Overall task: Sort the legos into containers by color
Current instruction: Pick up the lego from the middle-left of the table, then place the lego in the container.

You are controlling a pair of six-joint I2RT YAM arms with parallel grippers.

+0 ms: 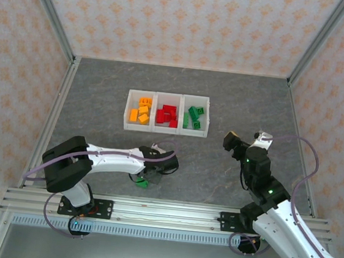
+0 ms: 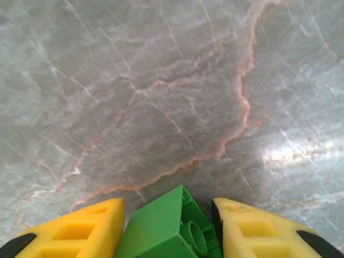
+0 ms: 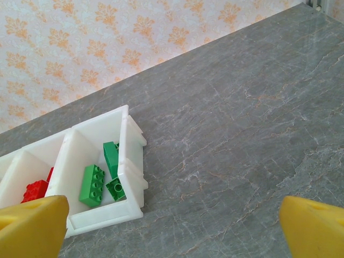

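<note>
Left tool [image 1: 147, 177] [image 2: 169, 220]: lowered to the tabletop [image 1: 101, 97] near its own base, yellow fingers [image 2: 80, 231] closed against either side of one green lego [image 1: 143, 183] [image 2: 161, 228], grasping it. The brick sits tilted, its hollow underside showing.

Right tool [image 1: 248, 140] [image 3: 172, 231]: raised to the right of the containers [image 1: 153, 127] [image 3: 131, 161], fingers spread wide, released, holding nothing.

Containers: mid-tabletop, well apart from the grasped brick. Left bin holds orange legos [image 1: 140, 112], middle bin red legos [image 1: 168, 115] [image 3: 35, 191], right bin green legos [image 1: 194, 117] [image 3: 92, 184].
</note>
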